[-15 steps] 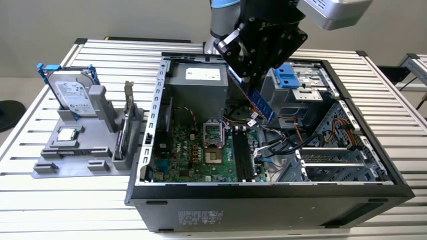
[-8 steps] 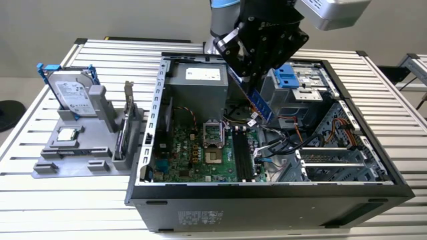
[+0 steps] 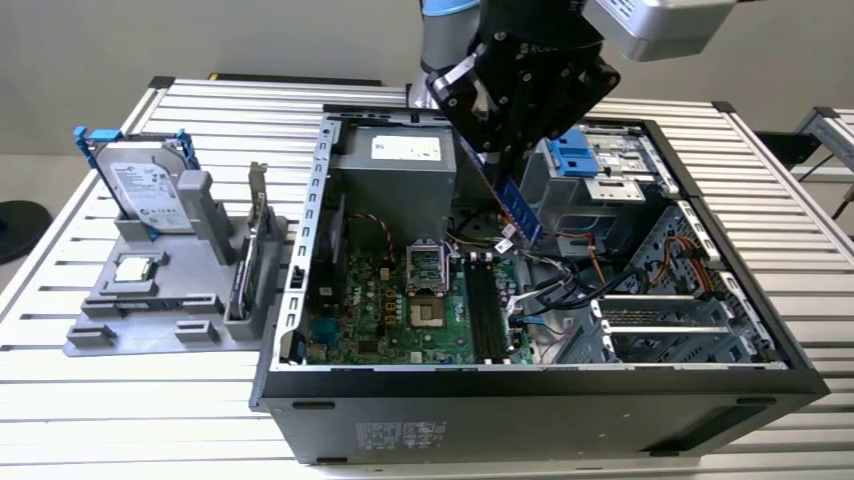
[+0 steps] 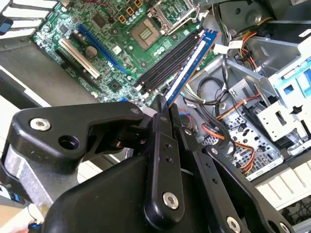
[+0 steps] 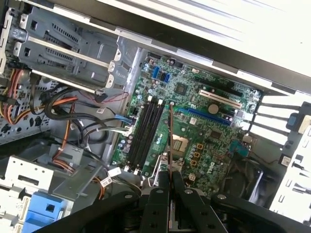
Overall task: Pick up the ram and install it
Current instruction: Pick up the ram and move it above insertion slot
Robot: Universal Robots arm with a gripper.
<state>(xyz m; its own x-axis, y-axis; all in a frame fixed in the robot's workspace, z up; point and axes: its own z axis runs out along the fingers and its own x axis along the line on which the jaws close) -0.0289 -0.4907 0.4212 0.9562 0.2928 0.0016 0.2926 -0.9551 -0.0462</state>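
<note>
Slatted table [image 3: 787, 240] topped by open computer case [image 3: 534, 385], side panel off so motherboard [image 3: 394, 310] is exposed from above. Grey holder [image 3: 147, 330] set at exterior view's left, hard drive [image 3: 144, 195] stood in it. Black claw [image 3: 498, 160] hung over case, fingers pinched on upper end of ram [image 3: 523, 210]. Ram held tilted, above and apart from board. Long edge at an angle to black memory slots [image 3: 487, 310], not yet lined up for seating. Not yet seated.
</note>
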